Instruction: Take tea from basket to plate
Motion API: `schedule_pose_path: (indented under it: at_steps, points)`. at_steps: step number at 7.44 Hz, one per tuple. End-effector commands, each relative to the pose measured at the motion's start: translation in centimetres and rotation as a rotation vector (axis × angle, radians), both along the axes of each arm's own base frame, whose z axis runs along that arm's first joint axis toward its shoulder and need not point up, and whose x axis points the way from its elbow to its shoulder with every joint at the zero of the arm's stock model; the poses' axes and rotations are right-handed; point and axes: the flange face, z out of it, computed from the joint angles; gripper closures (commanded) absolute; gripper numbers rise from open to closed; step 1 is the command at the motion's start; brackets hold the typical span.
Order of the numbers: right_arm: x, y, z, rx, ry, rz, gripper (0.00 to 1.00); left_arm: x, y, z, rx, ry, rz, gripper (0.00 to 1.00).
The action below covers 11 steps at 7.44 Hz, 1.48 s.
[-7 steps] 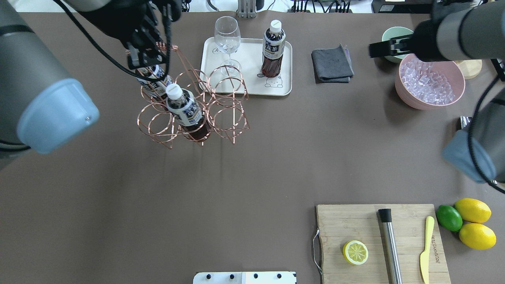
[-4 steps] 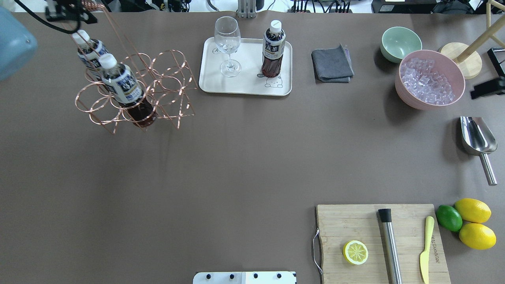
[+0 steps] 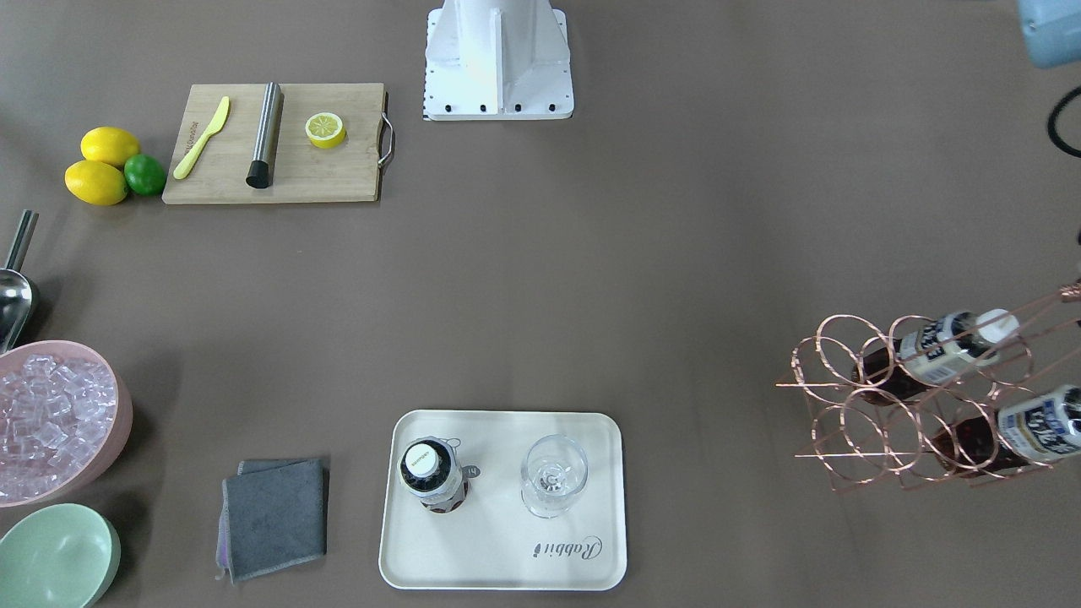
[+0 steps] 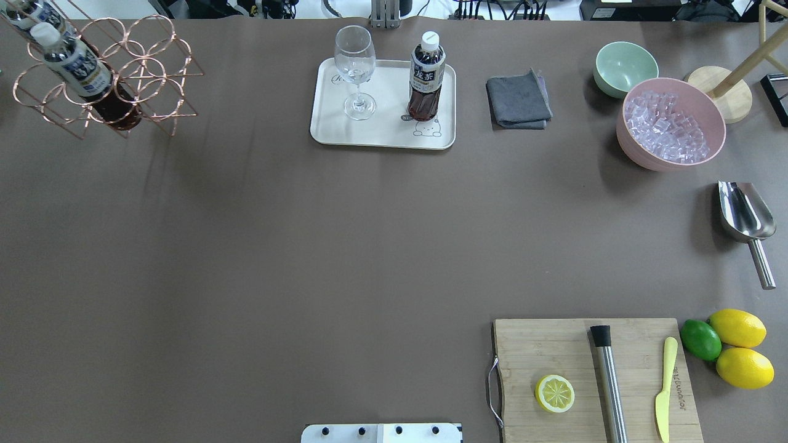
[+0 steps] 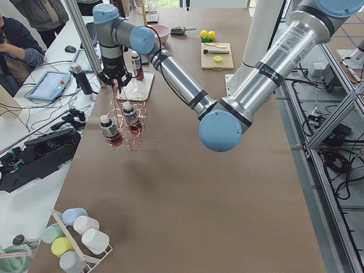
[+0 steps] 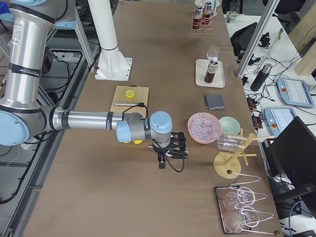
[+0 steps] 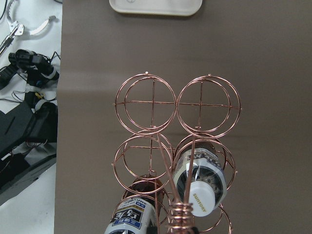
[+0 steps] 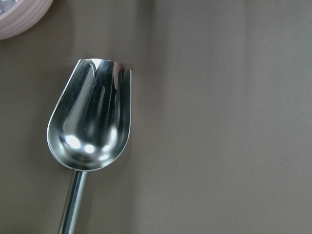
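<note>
1. Hanging under the left gripper (image 5: 116, 77) in the exterior left view, the rose-gold copper wire basket (image 3: 916, 397) of joined rings meets that gripper at the top of its tall wire handle. This pincer stands nearly closed around the handle.
2. Seen from overhead, the basket is at the table's 10 o'clock corner, well apart from the cream-white rectangular plate (image 4: 381, 132) at 12 o'clock.
3. Two small clear tea bottles with white caps, the upper bottle (image 3: 937, 350) and the lower bottle (image 3: 1026, 431) in the front-facing view, sit in neighbouring rings beside the handle.
4. A third tea bottle (image 4: 426, 77) stands upright on the plate's 3 o'clock side. A clear wine glass (image 4: 356, 67) stands on its 9 o'clock side, apart from the bottle.
5. The right gripper (image 6: 162, 159) hangs low near the pink bowl of ice (image 6: 204, 126), and its wrist camera looks down on a shiny steel scoop (image 8: 90, 126) lying on the table. This pincer is spread wide.
</note>
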Motion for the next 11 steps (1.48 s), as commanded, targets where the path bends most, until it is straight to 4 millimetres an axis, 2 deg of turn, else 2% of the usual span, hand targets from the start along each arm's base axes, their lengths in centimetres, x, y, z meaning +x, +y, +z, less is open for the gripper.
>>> schedule_pose_path:
  at_steps: [1,2,3,4,6,8,9,10,11]
  points:
    - [0.5,-0.1,1.2,-0.027,-0.039,-0.004,0.0,-6.9,-4.2,8.6,-0.029,-0.046,0.057,1.0]
    - [0.7,-1.3,-0.8,-0.072,-0.035,0.002,0.0,-8.6,-4.7,11.3,-0.04,-0.051,0.054,1.0]
    - [1.3,-2.5,-2.9,-0.137,-0.032,0.01,0.0,-9.4,-3.9,14.4,-0.08,-0.053,0.043,1.0]
    - [2.1,-2.2,-2.7,-0.158,-0.032,0.034,0.0,-10.0,-3.4,16.7,-0.091,-0.057,0.035,1.0]
    - [2.6,-1.0,-1.3,-0.181,-0.047,0.043,0.0,-9.9,-3.1,21.2,-0.082,-0.058,0.036,1.0]
    - [3.2,-1.2,-1.1,-0.187,-0.033,0.063,0.0,-9.5,-3.4,22.8,-0.083,-0.059,0.041,1.0]
    - [3.1,-1.1,-0.8,-0.195,-0.033,0.061,0.0,-9.3,-2.8,23.9,-0.096,-0.059,0.044,1.0]
    - [3.1,-0.9,0.1,-0.207,-0.032,0.055,0.0,-9.2,-2.8,24.0,-0.083,-0.061,0.043,1.0]
    - [3.1,-1.5,-0.2,-0.178,-0.033,0.059,0.0,-9.1,-2.7,24.3,-0.084,-0.062,0.045,1.0]
